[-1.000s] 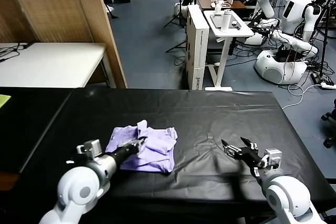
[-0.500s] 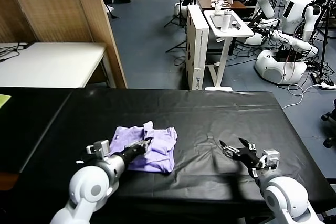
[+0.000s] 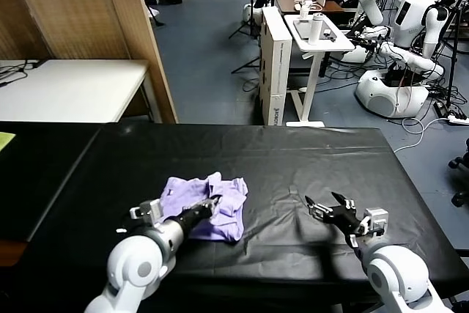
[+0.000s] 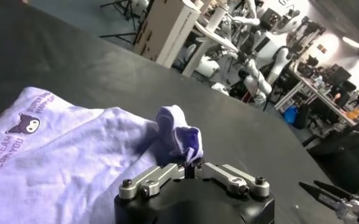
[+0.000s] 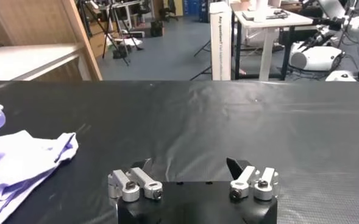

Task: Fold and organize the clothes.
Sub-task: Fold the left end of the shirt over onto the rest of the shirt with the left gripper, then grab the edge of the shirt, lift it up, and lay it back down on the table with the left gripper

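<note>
The lavender T-shirt (image 3: 209, 207) lies partly folded on the black table (image 3: 293, 159), left of centre. In the left wrist view its cloth (image 4: 75, 164) shows a small dark purple print near one edge. My left gripper (image 3: 213, 201) is shut on a bunched fold of the shirt (image 4: 182, 137), lifted a little above the rest of the cloth. My right gripper (image 3: 324, 204) hovers low over bare table to the right of the shirt, open and holding nothing. The right wrist view shows its jaws (image 5: 190, 163) spread wide, with the shirt (image 5: 17, 161) off to one side.
A white table (image 3: 73, 89) and a wooden partition (image 3: 139, 34) stand beyond the far left. White boxes (image 3: 275, 64), a stand and other robots (image 3: 410, 34) fill the floor behind. The table's front edge lies close below both grippers.
My left gripper has carried the pinched fold to the right across the shirt, narrowing the cloth. The right gripper has barely moved.
</note>
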Controlling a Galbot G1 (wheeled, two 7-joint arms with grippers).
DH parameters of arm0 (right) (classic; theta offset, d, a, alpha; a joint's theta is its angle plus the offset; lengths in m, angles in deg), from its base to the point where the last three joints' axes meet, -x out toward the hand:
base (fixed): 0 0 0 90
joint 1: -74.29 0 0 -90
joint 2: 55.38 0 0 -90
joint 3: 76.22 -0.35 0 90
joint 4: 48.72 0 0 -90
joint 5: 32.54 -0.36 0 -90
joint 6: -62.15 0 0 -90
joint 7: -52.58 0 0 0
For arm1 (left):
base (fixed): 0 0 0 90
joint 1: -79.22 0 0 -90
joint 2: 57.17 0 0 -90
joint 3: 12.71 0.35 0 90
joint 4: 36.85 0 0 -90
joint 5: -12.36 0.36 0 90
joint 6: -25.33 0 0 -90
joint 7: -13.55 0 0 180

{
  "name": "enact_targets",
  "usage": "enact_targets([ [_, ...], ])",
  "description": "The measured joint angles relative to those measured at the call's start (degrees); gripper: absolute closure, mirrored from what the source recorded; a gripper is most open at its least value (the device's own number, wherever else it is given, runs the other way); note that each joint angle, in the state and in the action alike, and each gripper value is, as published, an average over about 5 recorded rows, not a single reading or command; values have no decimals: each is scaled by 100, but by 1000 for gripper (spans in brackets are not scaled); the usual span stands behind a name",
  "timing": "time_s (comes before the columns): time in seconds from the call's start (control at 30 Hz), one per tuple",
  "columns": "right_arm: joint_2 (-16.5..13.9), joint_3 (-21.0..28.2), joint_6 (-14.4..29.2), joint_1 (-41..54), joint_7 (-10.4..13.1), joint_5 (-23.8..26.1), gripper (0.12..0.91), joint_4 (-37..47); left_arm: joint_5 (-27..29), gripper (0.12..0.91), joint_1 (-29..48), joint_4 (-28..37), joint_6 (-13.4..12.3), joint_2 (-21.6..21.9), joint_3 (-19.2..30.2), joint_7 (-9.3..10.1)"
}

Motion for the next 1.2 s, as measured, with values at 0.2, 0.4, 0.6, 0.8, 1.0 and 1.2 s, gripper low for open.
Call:
enact_targets([
  [0.2, -43, 61, -2, 57, -77, 2, 118, 5, 264, 825, -20, 89, 0, -126, 46, -141],
  [0.4, -158, 204, 0, 119, -243, 11, 118, 17, 380, 533, -82, 4, 0, -232, 74, -250],
  [0.6, -334, 421, 75, 249, -412, 5, 118, 34, 306, 191, -196, -184, 0, -342, 59, -237],
  [0.8, -535, 832, 133, 488, -467, -54, 118, 31, 266, 124, -314, -412, 0, -285, -184, -258],
  [1.0, -492, 1519, 197, 945, -416, -54, 118, 201, 635, 123, -375, -428, 0, -25, -603, -448],
  [1.2, -169, 2127, 283, 1505, -430, -52, 118, 507, 944, 123, -509, -363, 0, 182, -903, -573],
])
